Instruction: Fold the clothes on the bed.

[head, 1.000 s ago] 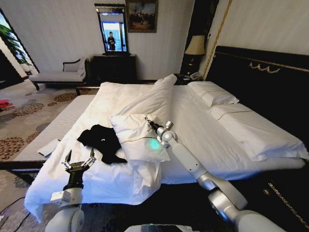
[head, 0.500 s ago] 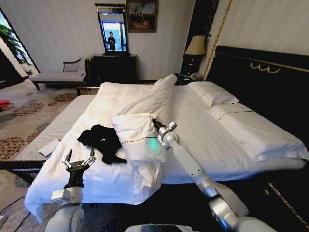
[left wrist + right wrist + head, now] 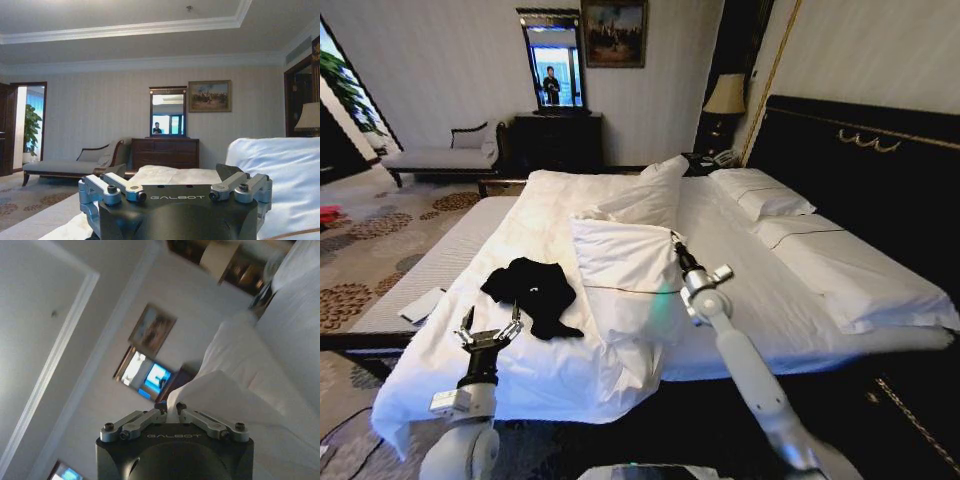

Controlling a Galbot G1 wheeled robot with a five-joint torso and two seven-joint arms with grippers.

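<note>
Right claw (image 3: pixel 173 412) pinching white pillow corner (image 3: pixel 220 390) between closed fingertips; cloth rises beyond claw; framed picture (image 3: pixel 151 328) farther off.

- "GALBOT" stands in pale letters on the dark housing of the left hand (image 3: pixel 175 196) in the left wrist view;
- "GALBOT" likewise stands on the housing of the right hand (image 3: pixel 173 411) in the right wrist view;
- a small white mark shows on the black T-shirt (image 3: pixel 532 292), too small to read.

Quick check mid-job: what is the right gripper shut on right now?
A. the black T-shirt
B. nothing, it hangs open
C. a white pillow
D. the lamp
C: the right gripper pinches the edge of the white pillow, lifting it, while the T-shirt lies untouched near the open left gripper.
</note>
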